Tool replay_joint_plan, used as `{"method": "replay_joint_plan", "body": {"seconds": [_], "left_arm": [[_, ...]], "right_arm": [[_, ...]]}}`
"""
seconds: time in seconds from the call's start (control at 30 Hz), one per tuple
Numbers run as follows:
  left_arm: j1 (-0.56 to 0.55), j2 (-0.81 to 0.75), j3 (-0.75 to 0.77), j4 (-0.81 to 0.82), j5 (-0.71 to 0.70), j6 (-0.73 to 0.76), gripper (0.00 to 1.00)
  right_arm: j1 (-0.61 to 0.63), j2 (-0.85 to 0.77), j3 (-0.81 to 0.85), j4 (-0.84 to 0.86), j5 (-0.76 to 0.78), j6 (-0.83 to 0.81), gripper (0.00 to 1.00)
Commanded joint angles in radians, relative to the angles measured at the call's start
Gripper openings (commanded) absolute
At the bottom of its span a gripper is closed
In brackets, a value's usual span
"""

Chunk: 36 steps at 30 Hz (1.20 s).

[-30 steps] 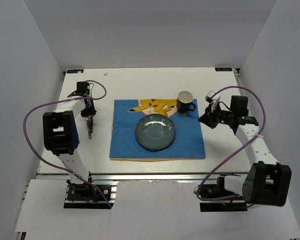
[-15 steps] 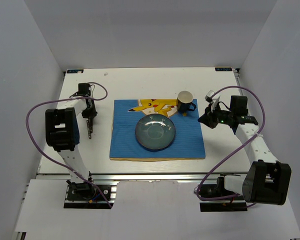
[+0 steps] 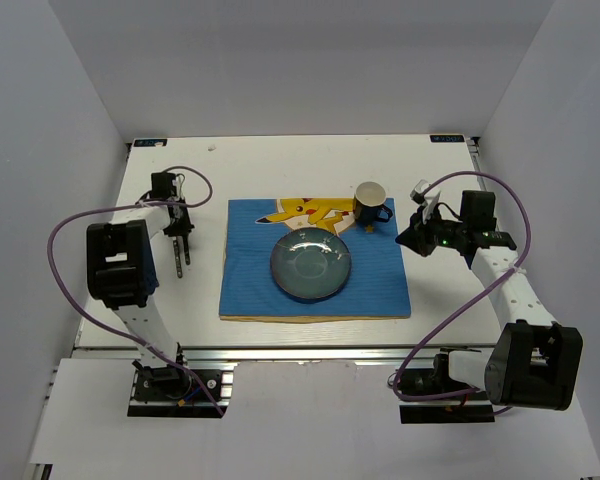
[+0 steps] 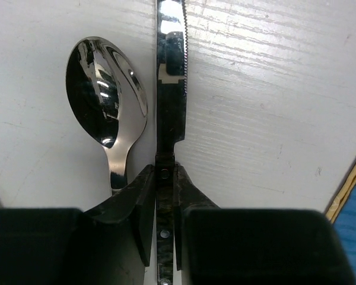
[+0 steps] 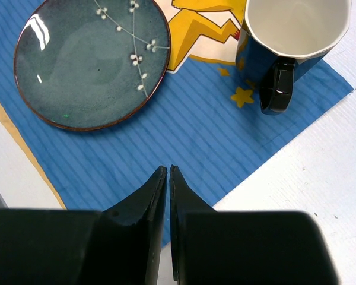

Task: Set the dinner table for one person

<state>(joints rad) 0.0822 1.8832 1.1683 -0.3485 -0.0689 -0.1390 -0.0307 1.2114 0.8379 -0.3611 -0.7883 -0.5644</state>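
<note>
Fingers (image 4: pixel 139 205) of the left gripper (image 4: pixel 166 175) press against both sides of the handle of a knife (image 4: pixel 169 89), clamped on it. The rest of the handle shows between the fingers down to the picture's bottom edge, and the serrated blade's tip is cut off by the top of the left wrist view. A spoon (image 4: pixel 107 95) lies bowl up just beside the knife, its handle running out of sight under one finger. Whether the knife rests on the wood or is held just clear of it cannot be told. From above, the two pieces show as two separate thin dark streaks left of the placemat (image 3: pixel 380 285). The right gripper (image 5: pixel 168 172) has its fingers (image 5: pixel 145 205) drawn together with only a hairline slit between them and nothing in it, by the placemat's right edge. Beyond it a blue-green plate (image 5: pixel 89 65) and a dark blue mug (image 5: pixel 296 24) stand on the cloth, both clipped by the top of the right wrist view. They cover part of the yellow cartoon figure. The dinner table (image 3: pixel 280 165) is the white top under everything, with its silver rail (image 3: pixel 310 352) along the near edge by the arm bases.
</note>
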Motion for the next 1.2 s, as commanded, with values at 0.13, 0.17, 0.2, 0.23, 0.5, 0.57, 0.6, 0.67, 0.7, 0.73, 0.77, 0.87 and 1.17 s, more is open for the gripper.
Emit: {"method": "replay_joint_plan", "body": {"seconds": [0.13, 0.17, 0.2, 0.23, 0.5, 0.57, 0.6, 0.67, 0.7, 0.73, 0.77, 0.87, 1.17], "left_arm": [[-0.002, 0.004, -0.110, -0.020, 0.116, -0.033, 0.15], [-0.004, -0.001, -0.114, -0.020, 0.122, -0.036, 0.13], [-0.004, -0.004, -0.120, -0.018, 0.127, -0.039, 0.08], [-0.004, -0.009, -0.124, -0.012, 0.139, -0.046, 0.07], [-0.009, -0.071, -0.139, 0.008, 0.201, -0.074, 0.00], [-0.009, -0.090, -0.137, 0.009, 0.219, -0.082, 0.00], [-0.010, -0.111, -0.139, 0.013, 0.225, -0.092, 0.00], [-0.016, -0.136, -0.144, 0.017, 0.228, -0.099, 0.00], [-0.018, -0.160, -0.145, 0.020, 0.230, -0.103, 0.00], [-0.018, -0.174, -0.147, 0.020, 0.233, -0.108, 0.00], [-0.021, -0.199, -0.151, 0.025, 0.241, -0.116, 0.00], [-0.021, -0.229, -0.151, 0.022, 0.265, -0.128, 0.00], [-0.065, -0.335, -0.188, 0.060, 0.380, -0.215, 0.00]], "right_arm": [[-0.003, -0.004, 0.046, 0.007, -0.023, 0.009, 0.12], [-0.003, -0.006, 0.044, 0.008, -0.025, 0.009, 0.12], [-0.003, -0.006, 0.043, 0.008, -0.025, 0.011, 0.12], [-0.003, -0.006, 0.041, 0.010, -0.025, 0.014, 0.11], [-0.003, -0.001, 0.066, 0.008, -0.031, 0.028, 0.11], [-0.003, -0.003, 0.069, 0.005, -0.031, 0.027, 0.11], [-0.003, -0.003, 0.072, 0.004, -0.029, 0.027, 0.11], [-0.003, -0.006, 0.073, -0.001, -0.031, 0.027, 0.11], [-0.003, -0.007, 0.073, -0.002, -0.032, 0.026, 0.11], [-0.003, -0.010, 0.072, -0.002, -0.034, 0.026, 0.11], [-0.003, -0.013, 0.070, -0.004, -0.034, 0.024, 0.11], [-0.003, -0.016, 0.067, -0.004, -0.037, 0.026, 0.11], [-0.003, -0.035, 0.063, -0.002, -0.043, 0.032, 0.11]]}}
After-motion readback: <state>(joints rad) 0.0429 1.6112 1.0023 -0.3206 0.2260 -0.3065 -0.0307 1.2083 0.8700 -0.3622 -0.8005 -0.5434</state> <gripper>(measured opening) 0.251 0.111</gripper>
